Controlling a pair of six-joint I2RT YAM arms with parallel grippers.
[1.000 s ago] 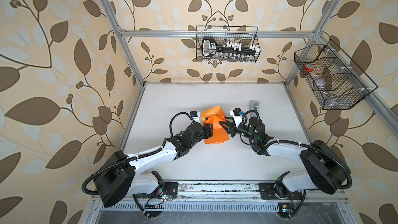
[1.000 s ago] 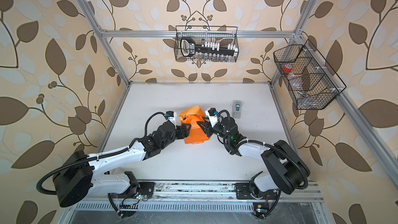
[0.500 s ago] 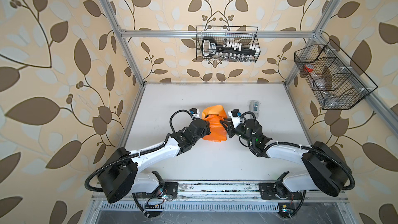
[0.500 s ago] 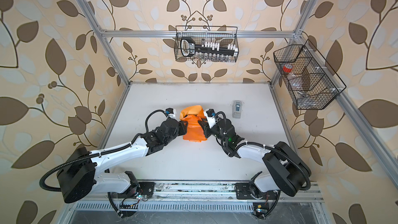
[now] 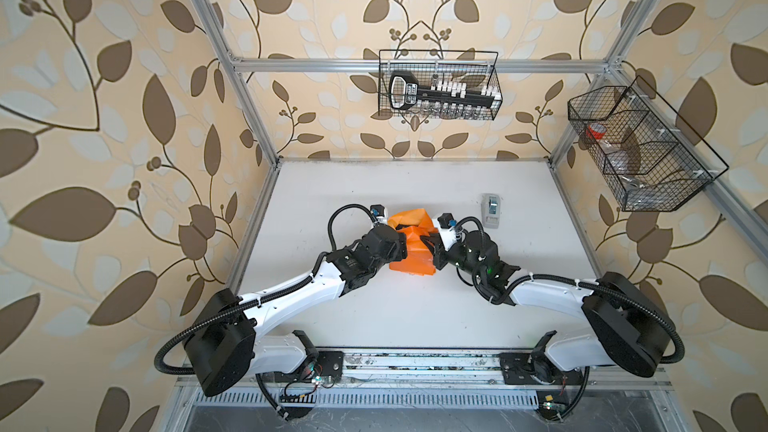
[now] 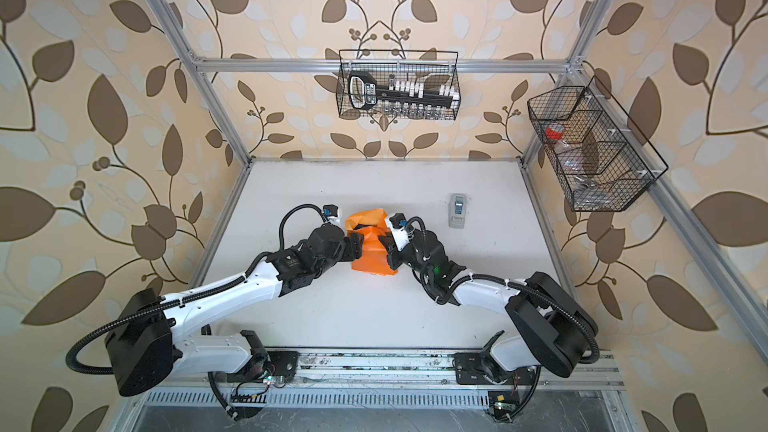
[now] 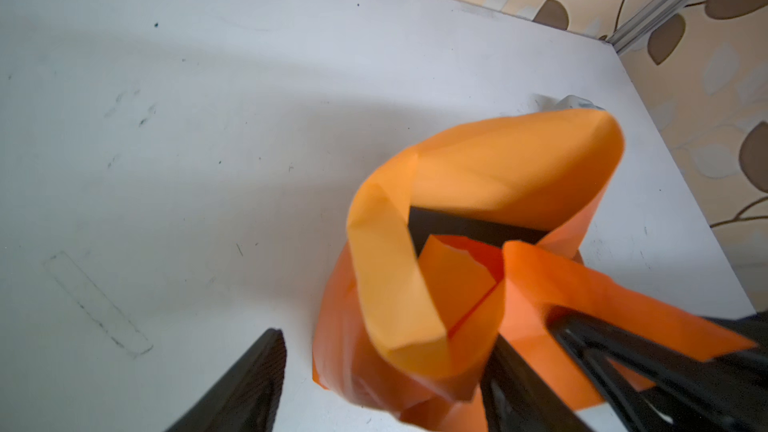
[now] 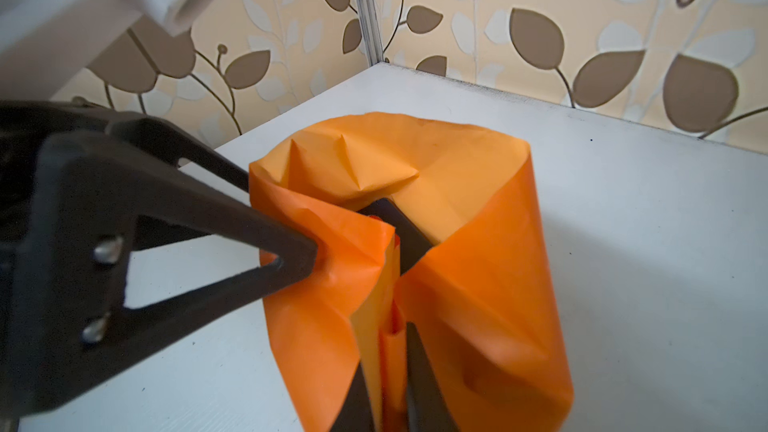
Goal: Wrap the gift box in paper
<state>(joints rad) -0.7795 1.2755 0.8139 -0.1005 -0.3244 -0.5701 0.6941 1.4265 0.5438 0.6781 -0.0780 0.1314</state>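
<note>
The orange paper (image 5: 412,257) (image 6: 372,257) is loosely bunched around the gift box in the middle of the table. Only dark strips of the box show through gaps in the paper (image 7: 469,224) (image 8: 405,243). My right gripper (image 8: 388,392) (image 5: 430,245) is shut on a folded flap of paper at the bundle's right side. At the left side my left gripper (image 7: 386,388) (image 5: 401,248) is open. One of its fingers (image 8: 291,261) pushes a dent into the paper, and the other (image 7: 249,384) stands apart over bare table. The far end of the paper gapes open.
A small grey-white tape dispenser (image 5: 491,209) (image 6: 457,210) stands on the table, behind and to the right of the bundle. Wire baskets hang on the back wall (image 5: 438,85) and the right wall (image 5: 642,151). The metal frame posts border the white table (image 5: 415,313).
My right gripper has closed on the paper flap. The left gripper narrowed, then opened wide again against the bundle's left side. The bundle has hardly moved.
</note>
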